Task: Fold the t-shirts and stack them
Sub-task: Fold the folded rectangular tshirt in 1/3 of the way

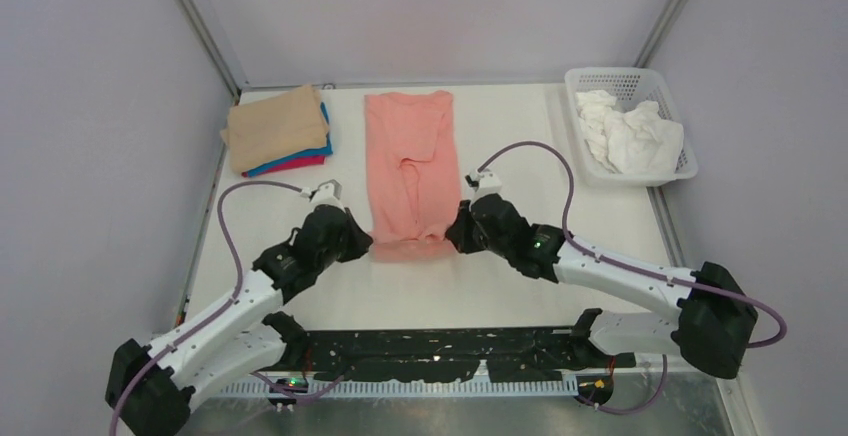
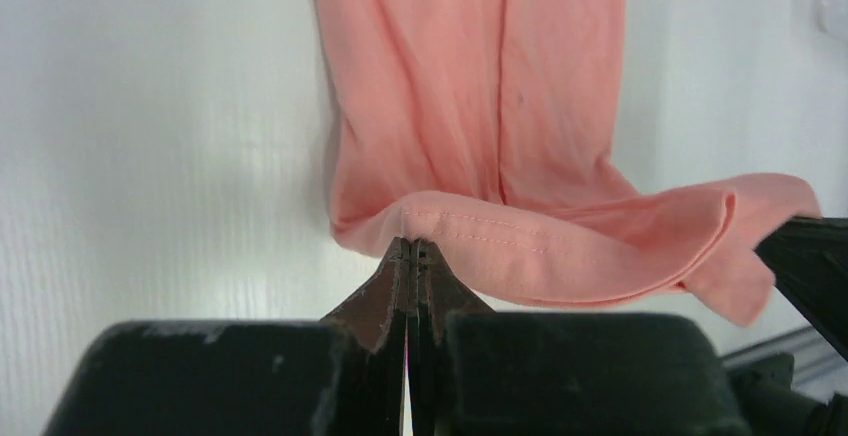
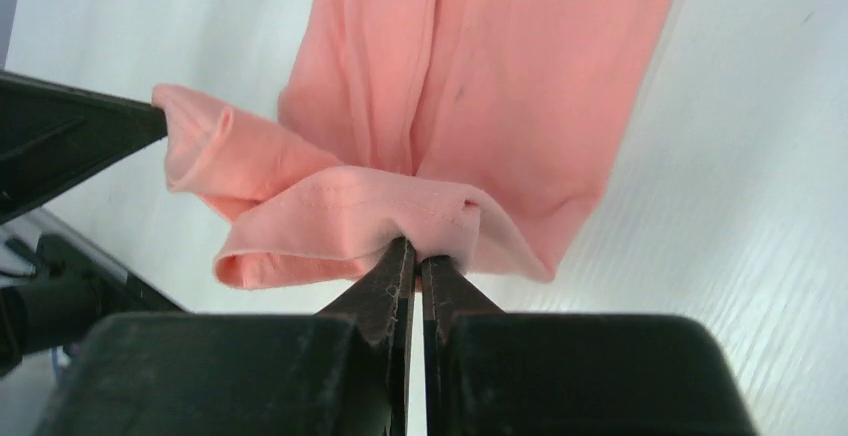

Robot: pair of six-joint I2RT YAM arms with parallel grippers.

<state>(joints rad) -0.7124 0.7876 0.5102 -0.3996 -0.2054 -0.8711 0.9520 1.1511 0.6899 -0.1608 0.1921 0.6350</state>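
The salmon-pink t-shirt [image 1: 408,156] is lying as a long folded strip in the middle of the table [image 1: 520,286]. The left end effector [image 2: 412,248] and right end effector [image 3: 412,251] are each clamping its near hem, one at either corner.

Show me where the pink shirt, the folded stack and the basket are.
pink shirt [image 1: 408,141]: top view, on its flat far half.
folded stack [image 1: 272,128]: top view, on its tan top layer.
basket [image 1: 620,77]: top view, on its far wall.
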